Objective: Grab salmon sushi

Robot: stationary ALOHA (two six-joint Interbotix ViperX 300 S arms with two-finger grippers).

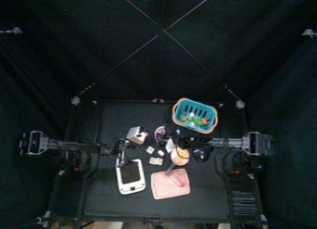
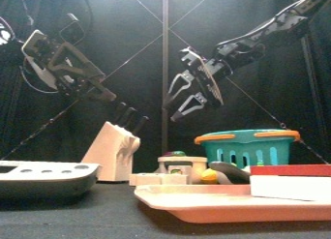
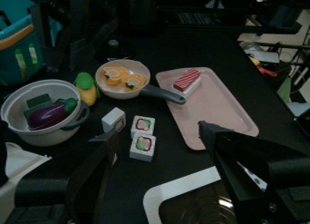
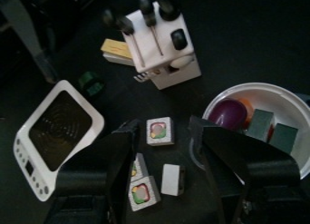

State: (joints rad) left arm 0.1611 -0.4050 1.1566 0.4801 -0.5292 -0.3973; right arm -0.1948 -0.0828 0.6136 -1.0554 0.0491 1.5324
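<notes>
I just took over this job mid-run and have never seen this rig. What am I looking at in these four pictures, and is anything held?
Two black robot arms work at a small black table. One picture looks straight down, one looks level across the table's front, and one comes from each wrist. The left gripper and right gripper both hang open, holding nothing. On the table: a pink tray, a white bowl, a teal basket, a knife block and small sushi pieces. The one on the tray is salmon.
</notes>
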